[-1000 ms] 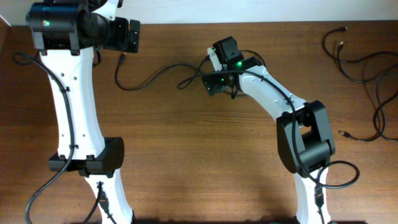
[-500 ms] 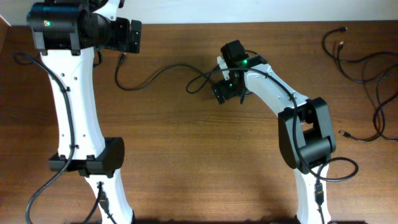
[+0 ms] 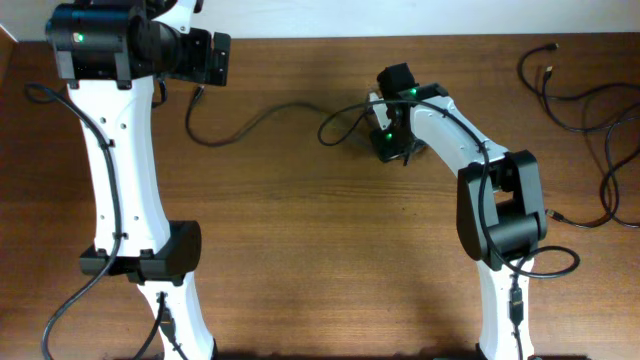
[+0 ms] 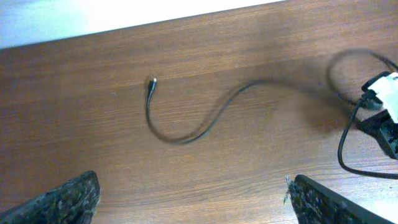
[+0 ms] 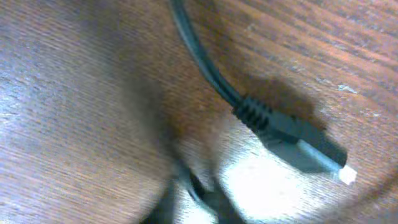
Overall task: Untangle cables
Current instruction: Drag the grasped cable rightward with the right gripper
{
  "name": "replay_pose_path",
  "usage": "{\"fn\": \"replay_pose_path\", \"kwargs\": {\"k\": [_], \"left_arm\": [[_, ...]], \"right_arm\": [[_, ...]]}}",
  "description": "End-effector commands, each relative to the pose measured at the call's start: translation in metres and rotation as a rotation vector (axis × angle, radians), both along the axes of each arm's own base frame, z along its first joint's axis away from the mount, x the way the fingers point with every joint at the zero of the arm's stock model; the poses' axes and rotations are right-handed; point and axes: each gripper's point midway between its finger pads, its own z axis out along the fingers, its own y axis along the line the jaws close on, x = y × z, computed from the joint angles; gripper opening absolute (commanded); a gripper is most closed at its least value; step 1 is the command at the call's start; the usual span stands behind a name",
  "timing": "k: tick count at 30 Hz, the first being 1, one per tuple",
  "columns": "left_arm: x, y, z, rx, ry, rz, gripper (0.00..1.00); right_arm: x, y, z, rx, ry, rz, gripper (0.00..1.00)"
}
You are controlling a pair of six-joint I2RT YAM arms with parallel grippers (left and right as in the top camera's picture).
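Observation:
One thin black cable (image 3: 250, 118) runs from its plug (image 4: 150, 81) near the left arm, curves across the table and reaches my right gripper (image 3: 392, 143). The right gripper (image 5: 199, 193) is shut, with a blurred dark strand of that cable at its tips. Just beyond it lies a black plug connector (image 5: 292, 138) with a pale tip. My left gripper (image 3: 213, 60) hovers at the back edge, left of centre, open and holding nothing; its speckled fingertips (image 4: 74, 199) frame bare wood. More cables (image 3: 570, 95) lie loose at the far right.
The right-hand cables spread along the table's right edge (image 3: 615, 180), with a small plug (image 3: 552, 213) near the right arm's elbow. The white wall edge borders the table at the back. The right arm's own thick lead (image 4: 348, 146) shows in the left wrist view.
My right gripper has moved right and slightly toward the front, closing as it went, and the loop of the right arm's own lead has followed it rightward. The left arm has stayed put.

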Motion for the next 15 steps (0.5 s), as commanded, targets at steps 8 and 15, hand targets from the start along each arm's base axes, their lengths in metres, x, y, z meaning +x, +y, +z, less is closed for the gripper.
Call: {"fn": "replay_pose_path", "kwargs": {"k": [8, 15], "left_arm": [[-0.001, -0.003, 0.006, -0.017, -0.019, 0.0, 0.99], [-0.001, -0.003, 0.006, -0.013, -0.019, -0.006, 0.99]], "right_arm": [[-0.007, 0.002, -0.021, -0.003, 0.055, -0.001, 0.04], [0.021, 0.005, 0.056, 0.049, -0.119, -0.016, 0.04]]}}
